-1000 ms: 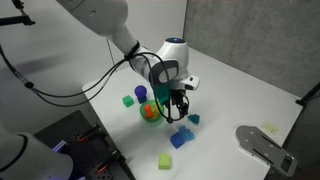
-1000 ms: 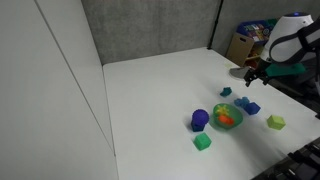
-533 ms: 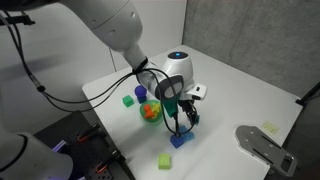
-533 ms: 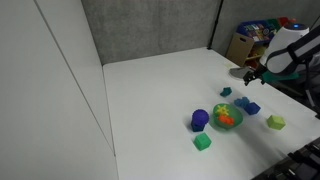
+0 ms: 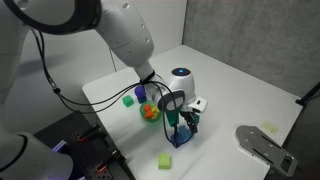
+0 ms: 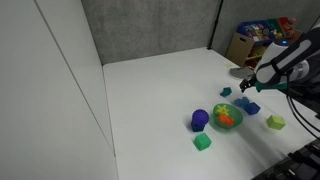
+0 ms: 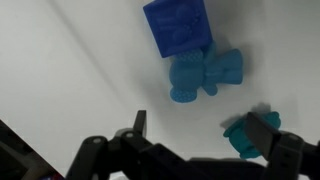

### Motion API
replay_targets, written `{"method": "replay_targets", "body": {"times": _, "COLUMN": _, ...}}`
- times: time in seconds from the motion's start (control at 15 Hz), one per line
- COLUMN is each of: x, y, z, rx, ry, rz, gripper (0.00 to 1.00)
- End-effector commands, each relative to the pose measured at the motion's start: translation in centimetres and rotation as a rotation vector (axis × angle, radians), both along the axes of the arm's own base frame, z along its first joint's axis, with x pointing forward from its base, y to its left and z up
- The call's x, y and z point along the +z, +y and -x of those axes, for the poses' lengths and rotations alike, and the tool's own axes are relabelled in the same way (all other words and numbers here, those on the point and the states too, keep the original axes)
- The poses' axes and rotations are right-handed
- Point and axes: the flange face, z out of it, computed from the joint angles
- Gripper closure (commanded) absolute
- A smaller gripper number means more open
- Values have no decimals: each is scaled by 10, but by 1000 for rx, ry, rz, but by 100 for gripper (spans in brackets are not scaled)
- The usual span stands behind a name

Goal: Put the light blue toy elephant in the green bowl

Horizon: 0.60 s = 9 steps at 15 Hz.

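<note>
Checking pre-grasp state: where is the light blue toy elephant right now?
Wrist view: the light blue toy elephant lies on the table just below the blue cube, teal piece to its lower right.

White table (image 6: 150,100), grey wall (image 6: 150,28) behind, cardboard box (image 6: 240,48) nr edge.

A dark blue cube (image 7: 178,25) lies on the white table (image 6: 150,90), and in the wrist view a small teal piece (image 7: 240,140) lies near this cube. In an exterior view a yellow-green block (image 6: 276,122) is also near the cube. A green cube (image 6: 202,142) and a rounded purple-blue toy (image 6: 200,119) stand well apart from the cube, close to each other.
</note>
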Motion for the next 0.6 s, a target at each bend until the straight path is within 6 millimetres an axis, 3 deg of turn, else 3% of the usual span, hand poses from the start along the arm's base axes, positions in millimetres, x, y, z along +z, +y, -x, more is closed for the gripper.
{"method": "replay_targets", "body": {"times": 0.0, "x": -22, "y": -9, "z": -6, "rx": -12, "ry": -4, "rz": -4, "gripper": 0}}
{"method": "replay_targets", "body": {"times": 0.53, "x": -62, "y": -13, "z": -3, "rx": -50, "ry": 5, "rz": 1, "gripper": 0}}
